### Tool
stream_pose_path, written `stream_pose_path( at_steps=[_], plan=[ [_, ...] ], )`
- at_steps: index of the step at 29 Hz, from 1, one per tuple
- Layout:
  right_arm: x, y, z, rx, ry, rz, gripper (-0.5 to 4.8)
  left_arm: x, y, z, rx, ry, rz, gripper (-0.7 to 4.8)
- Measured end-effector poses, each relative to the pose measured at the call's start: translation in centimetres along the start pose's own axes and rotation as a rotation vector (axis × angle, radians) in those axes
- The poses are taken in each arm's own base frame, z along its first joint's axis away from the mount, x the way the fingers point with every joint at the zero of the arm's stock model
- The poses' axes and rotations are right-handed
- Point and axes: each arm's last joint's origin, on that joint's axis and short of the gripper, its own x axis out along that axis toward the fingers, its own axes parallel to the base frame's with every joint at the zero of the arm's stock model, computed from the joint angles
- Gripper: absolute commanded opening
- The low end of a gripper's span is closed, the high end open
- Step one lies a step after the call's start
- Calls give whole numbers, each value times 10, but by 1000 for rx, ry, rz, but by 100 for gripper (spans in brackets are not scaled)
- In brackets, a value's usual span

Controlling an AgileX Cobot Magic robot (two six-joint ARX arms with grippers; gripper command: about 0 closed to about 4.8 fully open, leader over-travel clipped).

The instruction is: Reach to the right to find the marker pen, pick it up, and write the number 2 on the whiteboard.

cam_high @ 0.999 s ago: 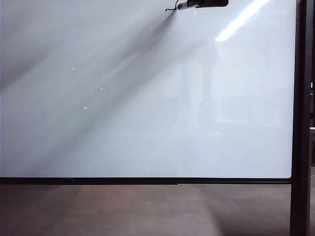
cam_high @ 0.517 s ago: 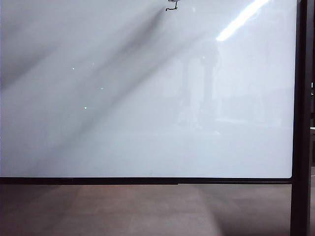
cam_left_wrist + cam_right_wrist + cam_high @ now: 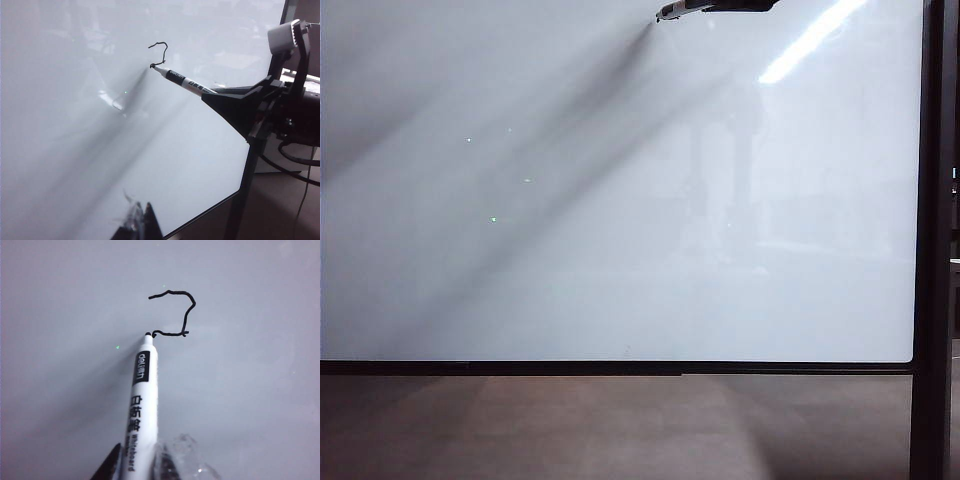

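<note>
Right wrist view: slim white-barrelled marker pen with black label and dark tip (image 3: 142,405) pinched low on its barrel by the right tool (image 3: 137,465), black fingers pressed against either side, barrel running straight out from the wrist so the tip alone reaches the large glossy white whiteboard with thin black frame (image 3: 250,390). Tip touching the surface at the near end of the latest stroke of a thin black angular, unfinished number 2 (image 3: 172,312): a hooked top, a slanting descent, a short flat stroke back to the left with a small overshoot where it meets the descent. Held well back from the tip, presumably to keep the fingers off the board and leave the wet line unsmeared. Left wrist view: same pen (image 3: 182,82) seen from the side, angled up to the board (image 3: 75,150) and meeting the drawn figure (image 3: 159,54) at its lower end, the right tool (image 3: 220,97) a dark wedge behind it. Left tool (image 3: 137,225) barely in frame near the board's lower edge, clear of the writing, too little visible to tell whether spread or pressed together. Exterior view: pen (image 3: 675,11) and right tool (image 3: 745,5) at the very top edge of the board (image 3: 620,250), the mark itself not visible. Judged not yet done: figure still lacks its lower part, carrying the stroke on downward from its left end likely next
</note>
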Motion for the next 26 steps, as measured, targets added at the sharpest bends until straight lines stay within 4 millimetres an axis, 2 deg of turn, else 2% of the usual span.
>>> stream_pose_path(
  at_steps=[26],
  plan=[
    [5,-1,-5,-2,-5,-2,40,0,0,0,0,0,0,-5]
  ],
)
